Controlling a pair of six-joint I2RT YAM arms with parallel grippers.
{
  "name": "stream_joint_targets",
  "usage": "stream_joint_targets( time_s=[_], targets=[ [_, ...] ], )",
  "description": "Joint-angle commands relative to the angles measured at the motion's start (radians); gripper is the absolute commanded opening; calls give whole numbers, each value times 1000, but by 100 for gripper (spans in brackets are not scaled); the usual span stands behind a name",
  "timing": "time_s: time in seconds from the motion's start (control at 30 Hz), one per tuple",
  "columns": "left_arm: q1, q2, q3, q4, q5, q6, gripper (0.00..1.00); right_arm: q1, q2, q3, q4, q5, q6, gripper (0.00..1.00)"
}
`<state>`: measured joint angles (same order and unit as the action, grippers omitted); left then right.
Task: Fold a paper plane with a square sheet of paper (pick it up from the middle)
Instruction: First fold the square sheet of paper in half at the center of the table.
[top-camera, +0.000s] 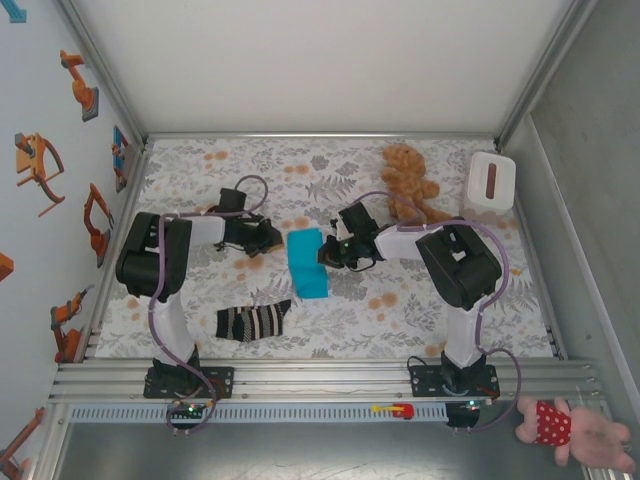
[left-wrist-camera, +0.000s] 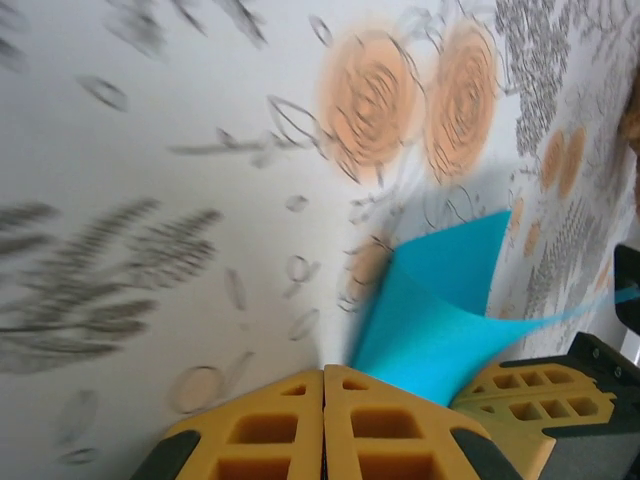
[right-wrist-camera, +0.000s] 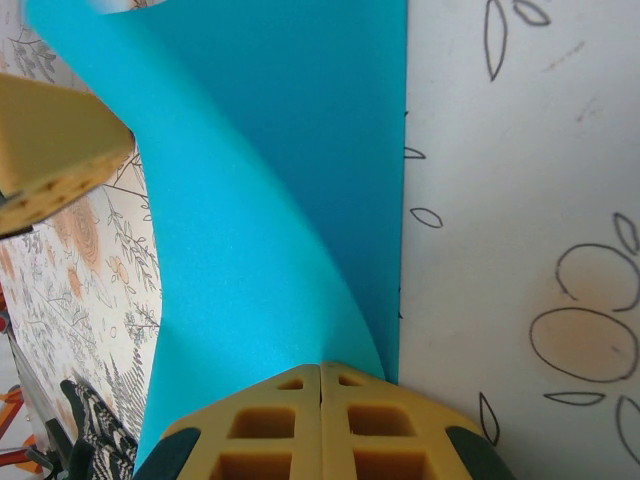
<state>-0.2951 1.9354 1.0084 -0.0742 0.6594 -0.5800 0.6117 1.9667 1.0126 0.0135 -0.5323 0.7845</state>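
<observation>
The thin turquoise-blue sheet of paper (top-camera: 307, 265) looks matte and smooth. It is doubled into a tall oblong and partly lifted off the cloth, just beyond the black-and-white striped sock (top-camera: 253, 321) and a little to its right. From the right wrist the sheet (right-wrist-camera: 270, 200) bows in a soft curve on one side and runs dead straight along the other. From the left wrist it (left-wrist-camera: 440, 310) stands up like a curled sail with one sharp corner.

The right gripper (top-camera: 328, 252), beyond the sock and further right, has yellow plastic fingers (right-wrist-camera: 260, 430) moulded with square pockets. They are pressed together, and the paper stays wide down to them and runs behind them, so the sheet may be pinched there. The left gripper (top-camera: 268, 238), straight beyond the sock, has its matching fingers (left-wrist-camera: 260, 430) flat against each other too. The paper's lower corner reaches one fingertip, but I cannot tell whether any of it is nipped.

Under the sock lies a white tablecloth (top-camera: 420, 310) printed with grey leaves and orange roses. Well beyond the sock to the right sits a shaggy brown teddy bear (top-camera: 408, 180), and further right a white rounded box (top-camera: 480, 205) with a brown oblong on its lid.
</observation>
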Motion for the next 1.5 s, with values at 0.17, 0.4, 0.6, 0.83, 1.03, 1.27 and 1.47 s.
stream_joint_targets(
  time_s=[0.17,0.4,0.6,0.83,1.03,1.27,1.47],
  targets=[
    [-46,-115,-21,67,22,-32,8,-3,155,-121,-300,267,-14,0],
    [-136,-28,32,109,28,-87,8,-3,169,-120,-294,261,-11,0],
    [-122,43,73,83,11,-83,8,-3,169,-120,-293,263,-11,0],
    [-31,92,83,27,-53,-57,8,-2,175,-123,-291,269,-14,0],
    [19,106,134,-42,-107,-23,8,-2,172,-124,-290,273,-13,0],
    [-2,0,139,-53,-102,-42,8,-3,168,-124,-289,273,-11,0],
    [-78,-31,88,5,-60,-85,9,-3,173,-125,-284,270,-8,0]
  ],
)
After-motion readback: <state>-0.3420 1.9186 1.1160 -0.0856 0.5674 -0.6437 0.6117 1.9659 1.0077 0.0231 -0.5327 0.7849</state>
